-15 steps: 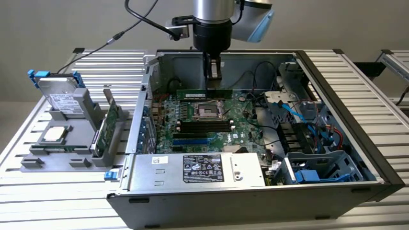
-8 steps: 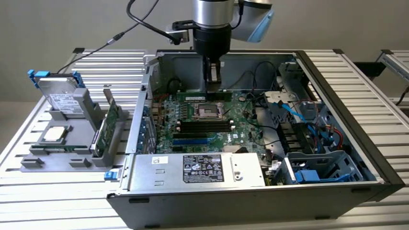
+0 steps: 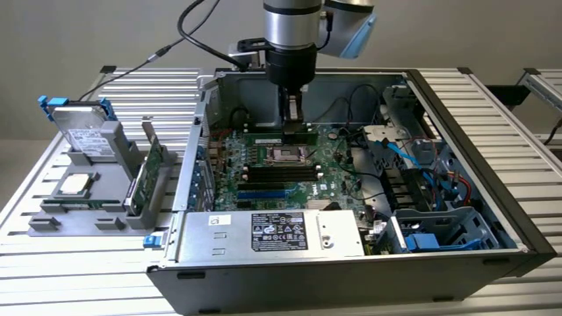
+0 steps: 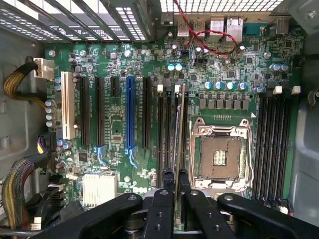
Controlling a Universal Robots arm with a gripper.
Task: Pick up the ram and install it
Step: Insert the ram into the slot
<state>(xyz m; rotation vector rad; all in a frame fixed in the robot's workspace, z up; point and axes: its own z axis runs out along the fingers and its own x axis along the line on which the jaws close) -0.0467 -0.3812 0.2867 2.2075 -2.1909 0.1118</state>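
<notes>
My gripper (image 3: 294,117) reaches down into the open computer case (image 3: 457,118), just in front of the CPU socket (image 3: 288,156). It is shut on the ram (image 3: 283,139), a narrow green stick held level over the motherboard (image 3: 330,181). In the wrist view the ram (image 4: 180,129) is seen edge-on, clamped between my black fingers (image 4: 168,191). It lines up with the bank of black memory slots (image 4: 166,134) beside the CPU socket (image 4: 221,155). Whether the ram touches a slot I cannot tell.
A power supply (image 3: 272,232) covers the case's near side, and a drive cage (image 3: 435,230) with blue parts stands at the exterior view's right. Outside, a grey stand (image 3: 83,217) holds a silver drive (image 3: 83,131) and a green card (image 3: 151,168). Red wires (image 4: 209,42) cross the motherboard.
</notes>
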